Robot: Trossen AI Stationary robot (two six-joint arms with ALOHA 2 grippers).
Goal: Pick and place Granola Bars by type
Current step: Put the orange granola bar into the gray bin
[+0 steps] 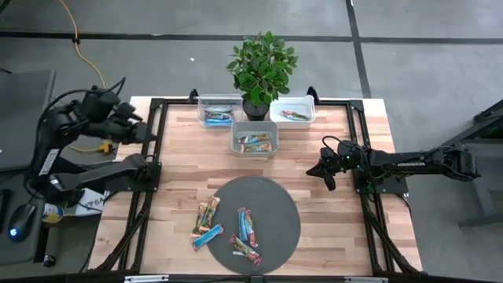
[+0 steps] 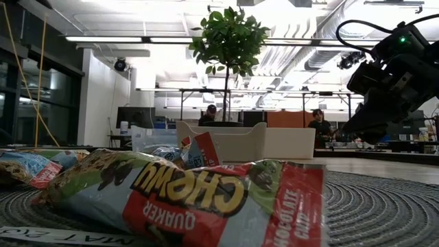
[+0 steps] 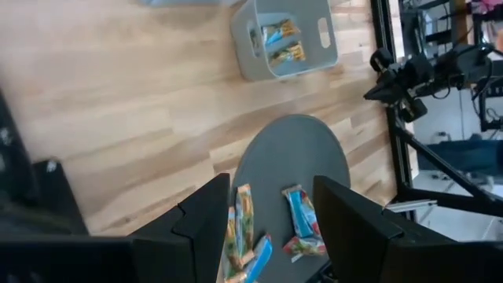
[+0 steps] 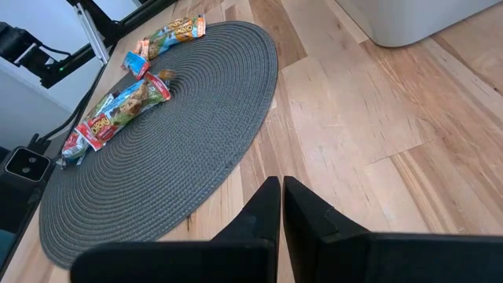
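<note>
**Both arms off the mat, bars waiting**

Beside the round grey mat (image 1: 271, 200), the right gripper (image 1: 327, 174) hovers low, fingers pressed together and empty. Six loose granola bars (image 1: 245, 227) lie across the mat from it. Well off to the mat's other side, the left gripper (image 1: 146, 132) hangs raised, jaws apart, holding nothing.

Three bins (image 1: 254, 138), one round mat (image 1: 271, 206), one plant (image 1: 262, 67) (potted), several loose Granola Bars (image 1: 247, 226)
</note>
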